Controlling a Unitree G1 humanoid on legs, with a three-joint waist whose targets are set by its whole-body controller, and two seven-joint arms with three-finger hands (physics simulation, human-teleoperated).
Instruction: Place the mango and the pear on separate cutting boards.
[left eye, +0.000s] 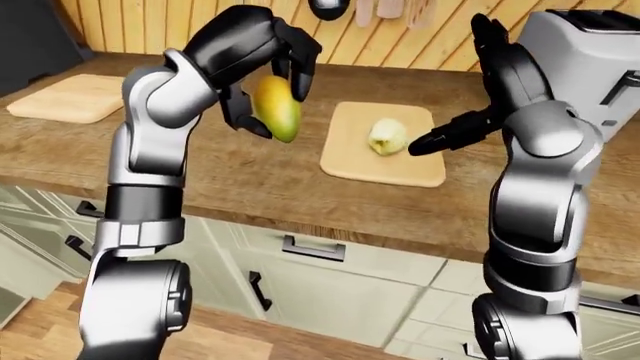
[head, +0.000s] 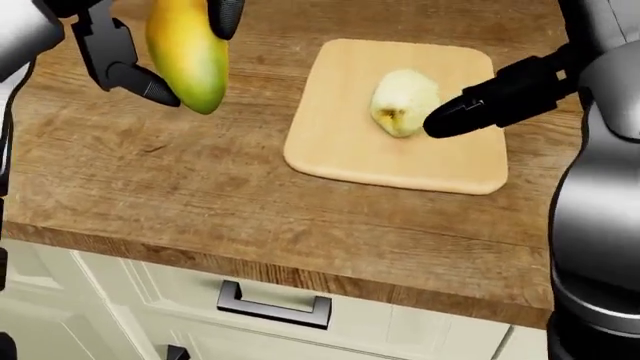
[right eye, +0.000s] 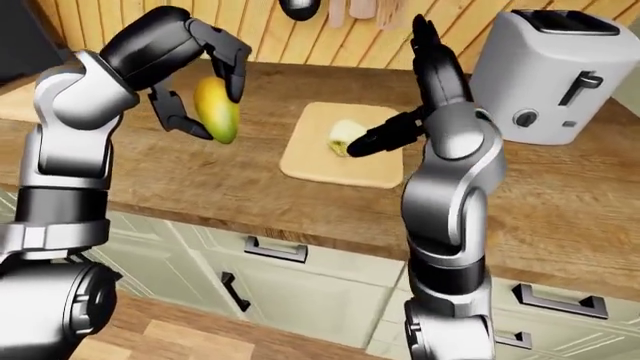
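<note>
A yellow-green mango (left eye: 277, 112) hangs in the air over the wooden counter (head: 150, 187), left of the near cutting board (head: 400, 165). My left hand (left eye: 275, 94) is shut on it, fingers over its top and thumb behind. The pale pear (head: 404, 102) lies on that board, free of any grip. My right hand (left eye: 468, 97) is open, its fingers raised upright above the board's right side and only the thumb tip beside the pear. A second cutting board (left eye: 70, 97) lies bare at the far left of the left-eye view.
A silver toaster (right eye: 545, 75) stands on the counter to the right of the near board. Utensils (left eye: 330, 7) hang on the slatted wall above. Cabinet drawers with black handles (head: 275, 304) run below the counter edge.
</note>
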